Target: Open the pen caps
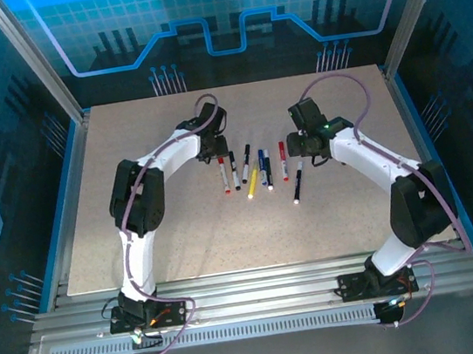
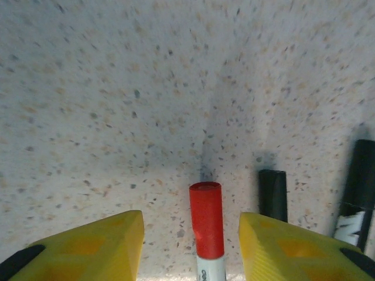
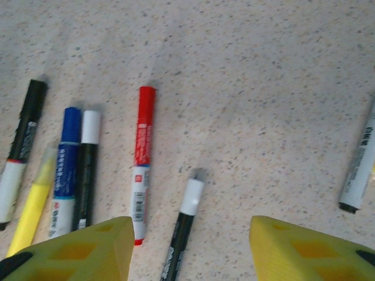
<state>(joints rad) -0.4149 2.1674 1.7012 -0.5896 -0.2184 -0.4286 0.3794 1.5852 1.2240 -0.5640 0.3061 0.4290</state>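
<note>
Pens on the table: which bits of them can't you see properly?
Left wrist view: the red-capped pen runs off the bottom edge, most of its barrel unseen.
Right wrist view: the grey pen is cut by the right edge.
Top external view: the pens have printing too small to read.

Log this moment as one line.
left gripper open, fingers flanking red pen cap, cap on | right gripper open above white-tipped black pen

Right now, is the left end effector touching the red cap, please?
Apart: the left wrist view shows bare table between the red cap and the left end effector's fingers.
</note>
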